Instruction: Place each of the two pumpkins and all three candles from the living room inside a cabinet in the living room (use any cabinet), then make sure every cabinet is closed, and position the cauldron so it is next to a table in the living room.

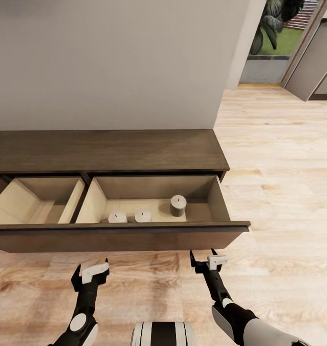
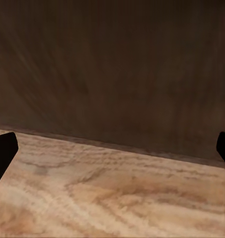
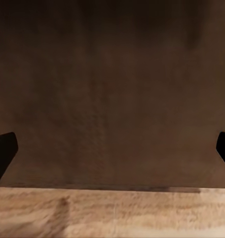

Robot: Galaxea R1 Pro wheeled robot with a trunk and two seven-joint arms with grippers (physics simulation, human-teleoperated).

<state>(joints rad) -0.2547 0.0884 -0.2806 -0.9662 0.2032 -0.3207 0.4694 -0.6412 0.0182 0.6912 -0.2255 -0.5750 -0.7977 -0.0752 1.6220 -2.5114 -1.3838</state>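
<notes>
While bare pale wood floor [image 1: 279, 192] lies open rightward, both spread-fingered grippers, left [image 1: 90, 276] and right [image 1: 204, 259], face the long dark brown cabinet's [image 1: 106, 150] pulled-out drawer front [image 1: 120, 238]; three stubby candles [image 1: 143, 216] sit inside.

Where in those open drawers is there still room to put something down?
The left compartment looks bare. The right compartment has bare floor right of the grey candle and along the back wall; its front left is crowded by two white candles.

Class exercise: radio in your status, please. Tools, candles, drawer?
Left tool and right tool open, empty, facing drawer front. Three candles in open right drawer. No pumpkins in it. Nothing blocking.
</notes>
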